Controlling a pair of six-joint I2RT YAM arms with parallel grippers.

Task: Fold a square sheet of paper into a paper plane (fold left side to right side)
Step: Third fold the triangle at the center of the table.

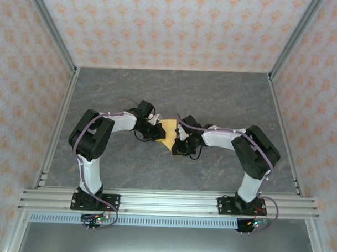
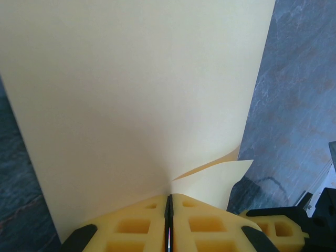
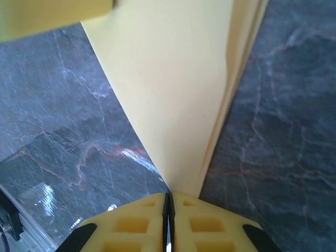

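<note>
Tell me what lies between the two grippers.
The yellow sheet of paper spans the gap in the top view; left gripper and right gripper each pinch an edge.

Stands bolted on two bases side by side, elbows bowed outward. Angles the left arm (image 1: 93,137) and the right arm (image 1: 251,148) inward, so that the wrists nearly meet in the middle. Pinches with the left gripper (image 1: 155,131), its yellow fingers (image 2: 131,228) pressed flush with only a thin seam between, clamped on one edge of the square sheet of paper (image 2: 131,94). Pinches likewise with the right gripper (image 1: 182,140), pads (image 3: 202,226) closing on the opposite edge. Points the two grippers toward each other, near but not touching.
</note>
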